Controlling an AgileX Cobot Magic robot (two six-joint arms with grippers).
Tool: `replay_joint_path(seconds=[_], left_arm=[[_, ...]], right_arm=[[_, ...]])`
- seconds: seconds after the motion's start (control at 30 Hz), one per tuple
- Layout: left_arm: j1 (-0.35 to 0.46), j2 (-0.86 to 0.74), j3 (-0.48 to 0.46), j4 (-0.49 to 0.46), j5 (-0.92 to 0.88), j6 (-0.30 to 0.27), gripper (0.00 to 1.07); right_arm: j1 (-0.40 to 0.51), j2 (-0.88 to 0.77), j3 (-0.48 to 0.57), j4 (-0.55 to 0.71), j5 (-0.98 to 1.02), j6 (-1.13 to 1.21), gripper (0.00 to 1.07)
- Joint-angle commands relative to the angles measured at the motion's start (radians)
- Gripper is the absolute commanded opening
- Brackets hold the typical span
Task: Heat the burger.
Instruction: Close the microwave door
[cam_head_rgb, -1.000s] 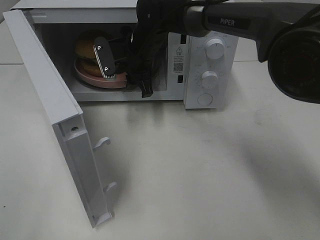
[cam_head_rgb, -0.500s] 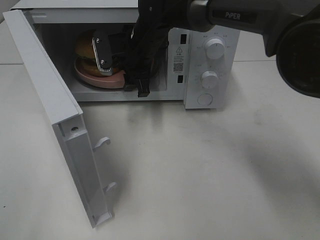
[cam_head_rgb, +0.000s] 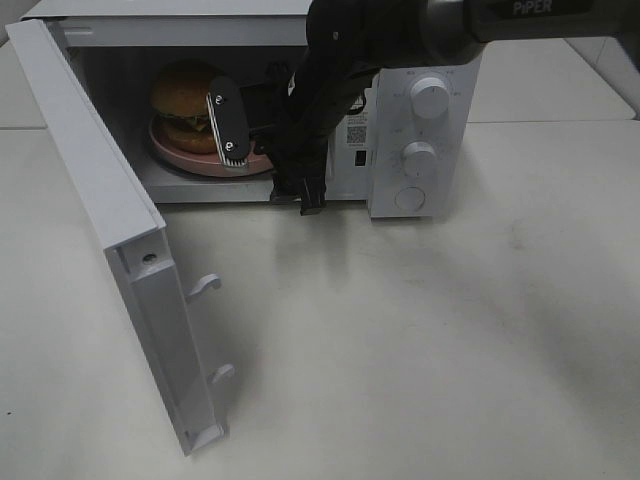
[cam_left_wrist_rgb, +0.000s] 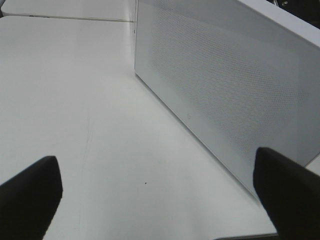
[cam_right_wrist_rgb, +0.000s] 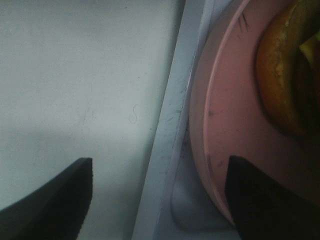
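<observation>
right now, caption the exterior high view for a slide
Open right gripper at the microwave mouth; burger on pink plate inside, door wide open.

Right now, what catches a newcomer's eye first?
The white microwave stands on the table with its door swung wide open. Inside sits the burger on a pink plate, and the right gripper, jaws open, hangs at the oven's mouth.

A plain off-white table (cam_head_rgb: 420, 350) lies under soft, even light.
</observation>
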Motion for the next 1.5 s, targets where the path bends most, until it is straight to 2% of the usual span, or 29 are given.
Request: replay_joint_path(seconds=[0.03,0.07,0.13,0.17,0.23,0.33,0.4,0.43,0.5,0.6,0.67,0.7,0.77,0.87,0.93,1.07,1.13,1.3,1.47,1.5], left_arm=[[-0.004,-0.025,0.005,-0.002,-0.010,0.001,0.96],[-0.004,-0.025,0.005,-0.002,-0.010,0.001,0.96],[-0.004,-0.025,0.005,-0.002,-0.010,0.001,0.96],[-0.004,-0.025,0.005,-0.002,-0.010,0.001,0.96],[-0.004,-0.025,0.005,-0.002,-0.010,0.001,0.96],[-0.004,-0.025,0.005,-0.002,-0.010,0.001,0.96],[-0.004,-0.025,0.005,-0.002,-0.010,0.001,0.96],[-0.004,-0.025,0.005,-0.002,-0.010,0.001,0.96],[-0.004,-0.025,0.005,-0.002,-0.010,0.001,0.96],[-0.004,-0.025,0.005,-0.002,-0.010,0.001,0.96],[-0.004,-0.025,0.005,-0.002,-0.010,0.001,0.96],[-0.004,-0.025,0.005,-0.002,-0.010,0.001,0.96],[-0.004,-0.025,0.005,-0.002,-0.010,0.001,0.96],[-0.004,-0.025,0.005,-0.002,-0.010,0.001,0.96],[-0.004,-0.025,0.005,-0.002,-0.010,0.001,0.96],[-0.004,-0.025,0.005,-0.002,-0.010,0.001,0.96],[-0.004,-0.025,0.005,-0.002,-0.010,0.001,0.96],[-0.004,-0.025,0.005,-0.002,-0.010,0.001,0.96],[-0.004,-0.025,0.005,-0.002,-0.010,0.001,0.96],[-0.004,-0.025,0.005,-0.002,-0.010,0.001,0.96]], right_arm=[[-0.002,-0.064,0.104,-0.009,-0.095,0.008,0.75],[-0.002,-0.064,0.104,-0.009,-0.095,0.008,0.75],[-0.002,-0.131,0.233,-0.009,-0.206,0.008,0.75],[-0.002,-0.131,0.233,-0.009,-0.206,0.008,0.75],[-0.002,-0.182,0.331,-0.009,-0.278,0.008,0.75],[-0.002,-0.197,0.357,-0.009,-0.301,0.008,0.75],[-0.002,-0.256,0.454,-0.009,-0.373,0.008,0.75],[-0.002,-0.256,0.454,-0.009,-0.373,0.008,0.75],[-0.002,-0.331,0.587,-0.009,-0.450,0.008,0.75],[-0.002,-0.347,0.613,-0.009,-0.473,0.008,0.75],[-0.002,-0.404,0.705,-0.008,-0.538,0.008,0.75],[-0.002,-0.404,0.705,-0.008,-0.538,0.008,0.75],[-0.002,-0.470,0.806,-0.006,-0.571,0.009,0.75],[-0.002,-0.488,0.829,-0.004,-0.571,0.012,0.75],[-0.002,-0.541,0.892,-0.001,-0.571,0.012,0.75],[-0.002,-0.596,0.955,0.003,-0.571,0.019,0.75],[-0.002,-0.666,1.032,0.009,-0.570,0.083,0.75],[-0.002,-0.748,1.086,0.065,-0.539,0.170,0.75],[-0.002,-0.855,1.094,0.144,-0.405,0.333,0.75],[-0.002,-0.894,1.094,0.159,-0.343,0.433,0.75]])
